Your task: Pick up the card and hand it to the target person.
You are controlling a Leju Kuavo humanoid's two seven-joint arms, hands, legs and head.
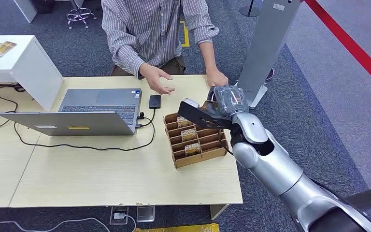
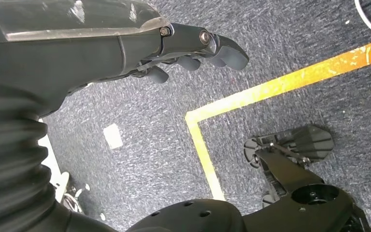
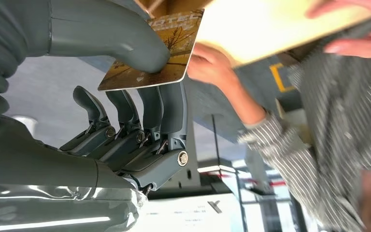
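Note:
My right hand (image 1: 221, 103) hovers over the table's far right part, just beyond the cardboard card holder (image 1: 200, 157). Its thumb and fingers pinch a card (image 3: 174, 43) printed with an orange autumn scene. A sliver of that card (image 1: 206, 103) shows beside the hand in the head view. The person (image 1: 147, 29) in a striped shirt sits across the table; one hand (image 1: 157, 79) is raised palm-open over the table and the other (image 1: 217, 77) rests on the edge right behind my hand. My left hand (image 2: 193, 48) hangs over the carpet, holding nothing, fingers loosely bent.
Several more cards stand in the holder's slots. An open laptop (image 1: 96, 110) with a black cable (image 1: 82, 146) and a small black device (image 1: 155, 101) lie to the left of it. A white box (image 1: 21, 63) stands far left, a grey stand (image 1: 270, 43) beyond the table's right corner.

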